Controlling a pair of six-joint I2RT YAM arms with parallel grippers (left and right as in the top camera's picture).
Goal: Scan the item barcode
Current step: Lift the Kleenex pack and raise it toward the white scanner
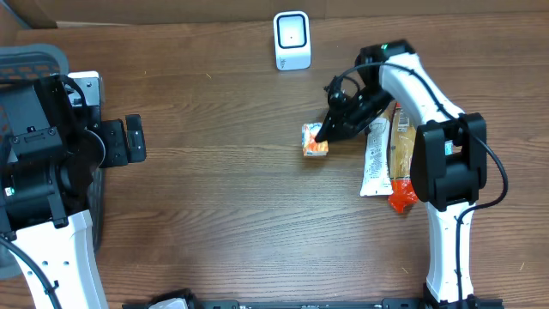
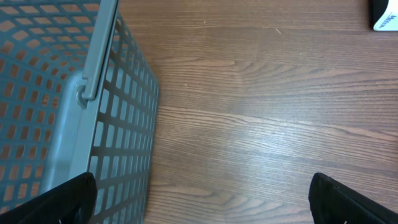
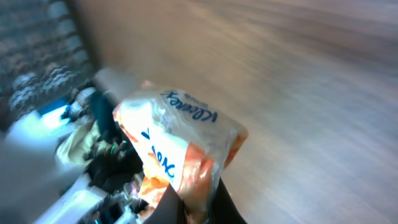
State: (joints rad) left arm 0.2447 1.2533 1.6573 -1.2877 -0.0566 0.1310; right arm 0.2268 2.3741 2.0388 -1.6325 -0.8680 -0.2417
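Note:
A small orange-and-white tissue pack is held up above mid-table, and my right gripper is shut on its right edge. In the right wrist view the tissue pack fills the centre, its plastic edge pinched between my dark fingers, and the right gripper is at the bottom edge. The white barcode scanner stands at the far middle of the table. My left gripper hangs open at the far left, and in the left wrist view its fingertips are wide apart over bare wood.
A grey mesh basket stands at the left edge beside the left arm. To the right of the pack lie a long white packet and a red-ended tan packet under the right arm.

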